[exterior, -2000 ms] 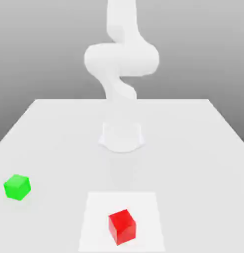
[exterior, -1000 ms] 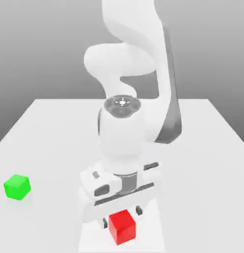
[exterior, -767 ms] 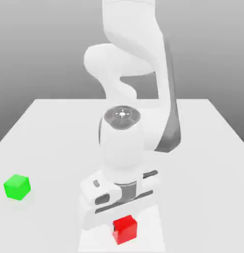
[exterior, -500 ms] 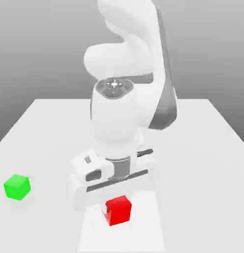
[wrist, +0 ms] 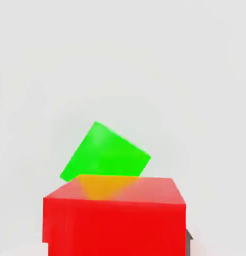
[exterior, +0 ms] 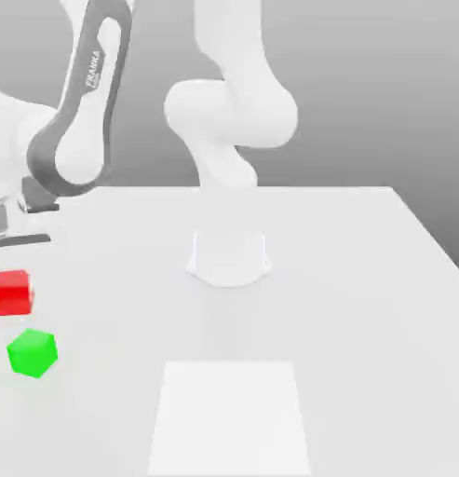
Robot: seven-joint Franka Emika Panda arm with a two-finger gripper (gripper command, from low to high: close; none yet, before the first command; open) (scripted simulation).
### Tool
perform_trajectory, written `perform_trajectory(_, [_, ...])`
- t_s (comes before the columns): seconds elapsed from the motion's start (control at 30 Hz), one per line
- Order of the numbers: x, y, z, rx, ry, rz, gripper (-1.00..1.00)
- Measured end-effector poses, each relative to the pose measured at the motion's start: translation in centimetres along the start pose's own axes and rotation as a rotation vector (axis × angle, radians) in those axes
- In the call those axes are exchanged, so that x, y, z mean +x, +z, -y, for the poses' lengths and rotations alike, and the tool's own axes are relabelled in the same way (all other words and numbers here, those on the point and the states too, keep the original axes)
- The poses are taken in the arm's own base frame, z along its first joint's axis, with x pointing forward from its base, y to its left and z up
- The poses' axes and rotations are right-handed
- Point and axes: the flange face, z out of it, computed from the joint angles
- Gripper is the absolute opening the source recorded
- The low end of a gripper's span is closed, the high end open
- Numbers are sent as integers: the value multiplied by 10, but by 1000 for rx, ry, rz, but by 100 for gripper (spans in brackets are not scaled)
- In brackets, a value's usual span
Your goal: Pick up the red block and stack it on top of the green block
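The red block point(exterior: 11, 293) hangs in the air at the exterior view's left edge, just under my hand, with my gripper point(exterior: 11, 279) shut on it. The green block point(exterior: 33, 352) rests on the white table directly below and slightly to the right of it, a small gap apart. In the hand view the red block point(wrist: 115, 215) sits close up between the fingers, and the green block point(wrist: 107, 152) lies on the table beyond it, turned at an angle. Part of the red block's top edge overlaps the green block there.
The arm's round base point(exterior: 229, 256) stands mid-table. A brighter white square patch point(exterior: 231, 415) marks the table near the front edge. The arm's grey-and-white link point(exterior: 79, 121) reaches over the table's left side.
The gripper closed on the red block at the white patch, lifted it, and the arm swung it to the exterior view's left, over the green block.
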Motion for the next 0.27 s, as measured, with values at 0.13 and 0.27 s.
perform_trajectory(0.13, [-2,27,0,0,0,3,100])
perform_trajectory(0.27, [-2,27,0,0,0,3,100])
